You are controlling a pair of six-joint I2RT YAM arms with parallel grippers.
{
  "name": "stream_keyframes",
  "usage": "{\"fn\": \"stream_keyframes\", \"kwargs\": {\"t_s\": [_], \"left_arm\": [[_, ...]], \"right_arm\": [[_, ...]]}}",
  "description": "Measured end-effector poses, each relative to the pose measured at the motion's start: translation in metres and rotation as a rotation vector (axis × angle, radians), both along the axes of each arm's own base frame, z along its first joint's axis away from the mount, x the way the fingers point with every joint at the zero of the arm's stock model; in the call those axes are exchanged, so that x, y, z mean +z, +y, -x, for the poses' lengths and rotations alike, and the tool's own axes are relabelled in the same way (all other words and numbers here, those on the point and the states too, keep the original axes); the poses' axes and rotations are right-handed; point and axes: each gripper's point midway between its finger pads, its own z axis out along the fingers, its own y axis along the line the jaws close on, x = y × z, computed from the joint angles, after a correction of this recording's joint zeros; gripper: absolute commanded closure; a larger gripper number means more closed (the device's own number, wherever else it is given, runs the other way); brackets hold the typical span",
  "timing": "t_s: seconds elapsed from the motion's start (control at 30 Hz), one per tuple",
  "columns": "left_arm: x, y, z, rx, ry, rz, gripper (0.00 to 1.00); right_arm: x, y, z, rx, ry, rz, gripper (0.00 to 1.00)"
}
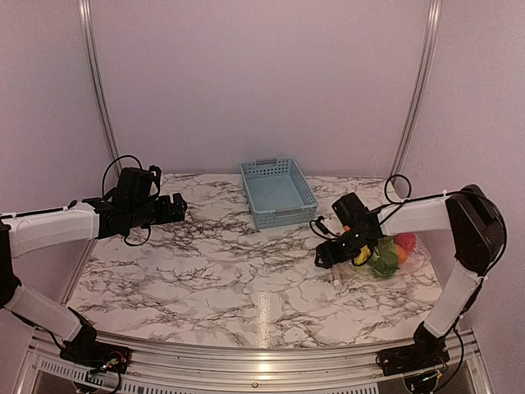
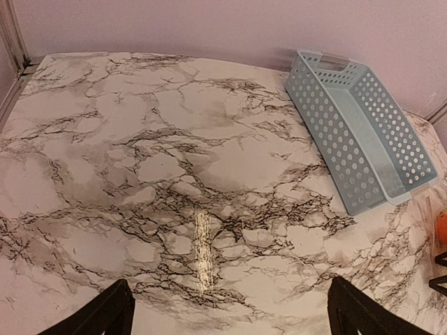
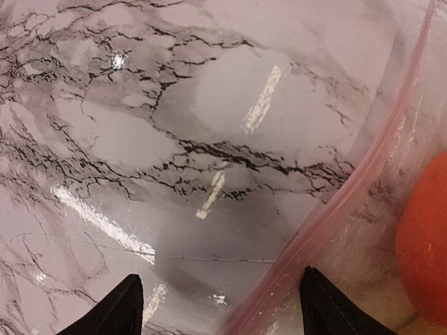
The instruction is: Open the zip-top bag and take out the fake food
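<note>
Black fingertips [image 3: 127,310] of the right gripper [image 3: 220,303] stand spread wide, clamping nothing. The pinkish zip strip [image 3: 328,220] of the zip-top bag [image 3: 394,167] runs slantwise between them, so one finger is over the bare marble table [image 3: 140,139] and the other over the plastic. Whether they touch it I cannot tell. An orange ball [image 3: 424,244] lies inside, just right of that finger. From above, the right arm rises from its base, bends at the elbow and reaches down to the bag's edge, the fake food [image 1: 381,256] bunched just behind the gripper. The left gripper [image 1: 176,208] hangs above the table on a level forearm, fingers wide and empty, the blue basket [image 2: 363,125] ahead to its right.
</note>
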Motion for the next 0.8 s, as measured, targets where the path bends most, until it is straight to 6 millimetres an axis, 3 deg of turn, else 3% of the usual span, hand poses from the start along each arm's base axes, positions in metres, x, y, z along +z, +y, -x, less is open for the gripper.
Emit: {"fn": "stream_keyframes", "kwargs": {"t_s": [0.2,0.37,0.53,0.63,0.8], "left_arm": [[0.000,0.000,0.000,-0.001,0.000,0.001,0.01],[0.000,-0.001,0.000,-0.006,0.001,0.004,0.01],[-0.001,-0.002,0.000,-0.006,0.004,0.003,0.01],[-0.003,-0.002,-0.001,-0.006,0.009,0.000,0.01],[-0.004,-0.002,-0.001,-0.006,0.010,-0.001,0.01]], "right_arm": [[0.006,-0.016,0.012,-0.062,-0.013,0.047,0.32],[0.014,-0.032,0.008,-0.131,-0.068,0.122,0.33],[0.002,-0.041,0.008,-0.164,-0.060,0.172,0.41],[-0.007,-0.040,0.006,-0.174,-0.049,0.175,0.50],[-0.009,-0.030,-0.004,-0.174,-0.070,0.123,0.78]]}}
